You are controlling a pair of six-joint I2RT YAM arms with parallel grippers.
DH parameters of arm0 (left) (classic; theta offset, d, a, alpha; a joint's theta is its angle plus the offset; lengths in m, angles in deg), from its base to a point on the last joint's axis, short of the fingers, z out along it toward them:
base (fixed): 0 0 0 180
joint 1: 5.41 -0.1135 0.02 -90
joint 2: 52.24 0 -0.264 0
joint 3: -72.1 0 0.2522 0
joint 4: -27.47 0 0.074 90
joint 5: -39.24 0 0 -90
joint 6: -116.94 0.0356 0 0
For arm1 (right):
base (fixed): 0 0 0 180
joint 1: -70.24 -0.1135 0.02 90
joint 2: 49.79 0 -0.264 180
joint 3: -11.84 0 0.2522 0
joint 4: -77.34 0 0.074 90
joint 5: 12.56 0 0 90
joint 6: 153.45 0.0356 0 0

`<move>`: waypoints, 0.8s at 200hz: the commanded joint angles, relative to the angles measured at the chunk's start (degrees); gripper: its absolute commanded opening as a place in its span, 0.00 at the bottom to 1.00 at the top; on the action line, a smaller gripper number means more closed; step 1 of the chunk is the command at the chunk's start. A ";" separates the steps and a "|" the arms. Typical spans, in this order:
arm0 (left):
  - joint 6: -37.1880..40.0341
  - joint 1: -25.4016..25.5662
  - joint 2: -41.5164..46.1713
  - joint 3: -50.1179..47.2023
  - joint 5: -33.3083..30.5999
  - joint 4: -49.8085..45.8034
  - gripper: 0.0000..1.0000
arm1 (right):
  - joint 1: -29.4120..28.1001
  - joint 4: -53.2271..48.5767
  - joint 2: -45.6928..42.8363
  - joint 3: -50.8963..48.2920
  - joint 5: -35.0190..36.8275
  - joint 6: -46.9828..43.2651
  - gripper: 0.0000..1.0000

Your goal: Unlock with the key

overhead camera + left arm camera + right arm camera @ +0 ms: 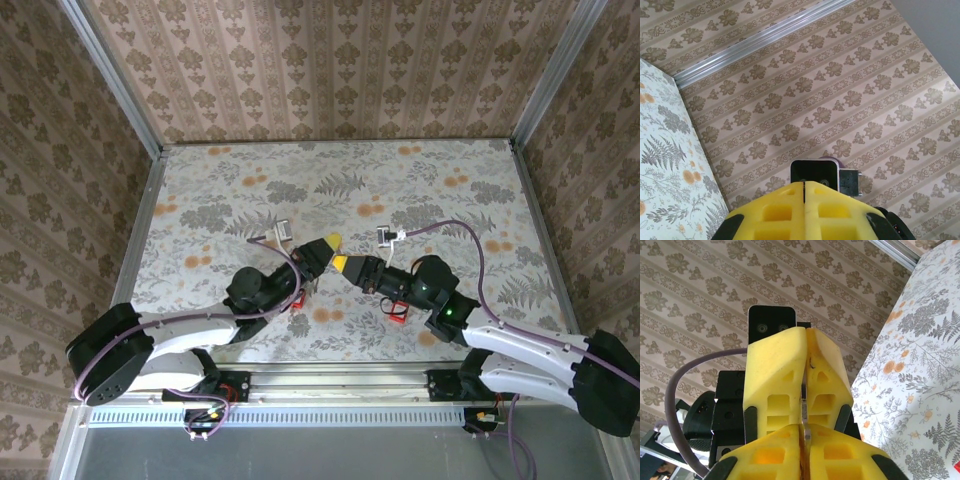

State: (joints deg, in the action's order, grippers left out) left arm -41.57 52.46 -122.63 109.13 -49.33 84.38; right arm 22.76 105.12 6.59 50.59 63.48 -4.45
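Above mid-table (pixel 430 180), the left gripper (pixel 330 243) and right gripper (pixel 342 264) meet tip to tip. Between them sits the key (pixel 803 407), a thin metal strip seen edge-on. Its long axis runs along both finger seams, from one gripper into the other; which end leads, I cannot tell. Both jaws are pressed together on it.

Floral tabletop (pixel 330 180), patterned wallpaper walls (pixel 330 70), aluminium rails (pixel 113 78)
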 commanded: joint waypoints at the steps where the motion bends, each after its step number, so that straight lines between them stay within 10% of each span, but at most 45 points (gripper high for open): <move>1: 1.97 0.74 0.96 -0.91 -1.63 2.71 0.00 | 0.07 -1.11 -2.26 0.77 0.47 -0.98 0.05; 29: 2.18 0.95 1.29 -1.85 -2.82 2.63 0.01 | 0.18 -6.41 -4.99 1.65 0.90 -2.56 0.00; 69: 3.90 0.01 9.52 -3.98 -5.91 -10.33 0.67 | 0.46 -35.07 -15.62 6.48 4.95 -9.57 0.00; 124: 23.59 -3.31 28.57 10.69 -5.38 -66.08 0.92 | 0.73 -91.76 -18.50 18.73 29.36 -9.07 0.00; 160: 27.36 -5.27 29.03 13.05 -1.51 -74.53 1.00 | -0.89 -94.73 -7.30 14.83 33.80 -1.94 0.00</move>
State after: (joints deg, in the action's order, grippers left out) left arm -21.14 48.00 -92.92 121.11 -53.77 25.85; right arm 23.17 23.44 -7.12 68.51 88.47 -11.49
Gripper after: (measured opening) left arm 0.999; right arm 0.070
